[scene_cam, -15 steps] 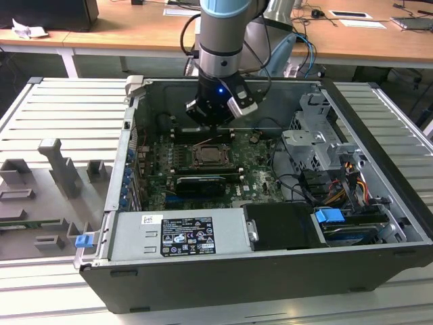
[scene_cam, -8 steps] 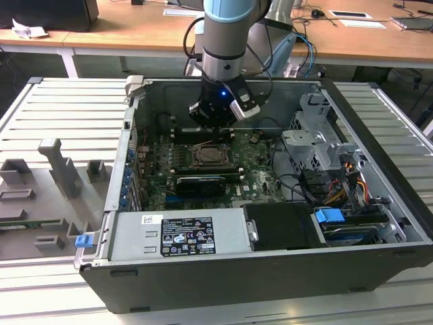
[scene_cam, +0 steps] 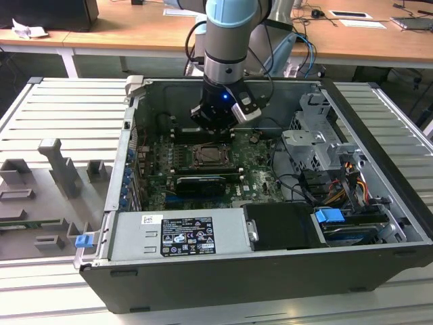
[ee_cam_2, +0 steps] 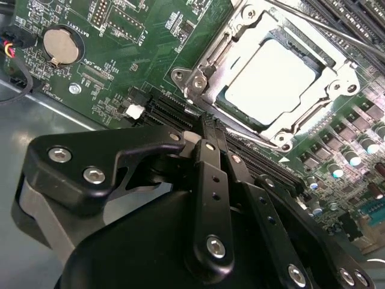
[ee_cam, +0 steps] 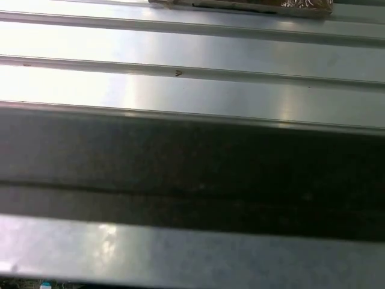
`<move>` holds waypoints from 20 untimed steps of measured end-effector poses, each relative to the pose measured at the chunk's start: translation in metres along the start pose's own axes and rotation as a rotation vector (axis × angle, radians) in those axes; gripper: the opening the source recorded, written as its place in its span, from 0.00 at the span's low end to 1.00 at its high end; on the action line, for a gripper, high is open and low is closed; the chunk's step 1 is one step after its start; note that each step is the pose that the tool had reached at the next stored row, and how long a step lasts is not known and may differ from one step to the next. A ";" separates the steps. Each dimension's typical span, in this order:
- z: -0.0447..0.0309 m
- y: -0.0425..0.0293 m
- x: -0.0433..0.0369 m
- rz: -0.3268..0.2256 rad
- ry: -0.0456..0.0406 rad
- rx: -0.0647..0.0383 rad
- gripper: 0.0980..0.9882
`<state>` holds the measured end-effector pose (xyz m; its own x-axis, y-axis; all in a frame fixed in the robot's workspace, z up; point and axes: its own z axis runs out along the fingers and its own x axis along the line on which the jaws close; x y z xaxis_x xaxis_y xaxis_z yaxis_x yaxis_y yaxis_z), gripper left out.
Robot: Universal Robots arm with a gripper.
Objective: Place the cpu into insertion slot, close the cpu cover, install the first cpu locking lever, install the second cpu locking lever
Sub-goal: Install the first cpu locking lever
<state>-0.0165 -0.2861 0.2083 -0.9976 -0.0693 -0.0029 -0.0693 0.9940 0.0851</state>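
The cpu (ee_cam_2: 271, 81), a pale square chip, lies flat in the insertion slot on the green motherboard; it is also visible in the exterior view (scene_cam: 212, 156). The grey metal cpu cover (ee_cam_2: 219, 57) is folded down around it, and its window frames the chip. The slot's rim is hidden under the cover. A thin metal locking lever (ee_cam_2: 328, 25) runs along the far side of the socket. My gripper (ee_cam_2: 207, 123) hangs just beside the socket's near corner, with its black fingers (ee_cam_2: 207, 180) pressed together and nothing between them. In the exterior view the gripper (scene_cam: 218, 128) sits at the socket's back edge.
The open computer case (scene_cam: 379, 169) walls in the work area. A drive cage (scene_cam: 318, 142) and cables stand at the exterior view's right, and a power supply (scene_cam: 179, 233) sits in front. A black card (scene_cam: 198, 183) lies below the socket. A coin battery (ee_cam_2: 60, 47) and long black slots (ee_cam_2: 180, 114) are nearby.
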 end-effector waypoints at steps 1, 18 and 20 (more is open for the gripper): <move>0.0007 0.0000 -0.0001 0.000 0.0000 0.000 0.01; 0.0041 0.0005 -0.0004 0.000 0.0014 0.018 0.01; 0.0043 0.0004 -0.0005 0.000 0.0016 0.025 0.01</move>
<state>-0.0161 -0.2853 0.2041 -0.9976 -0.0695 -0.0013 -0.0694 0.9957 0.0606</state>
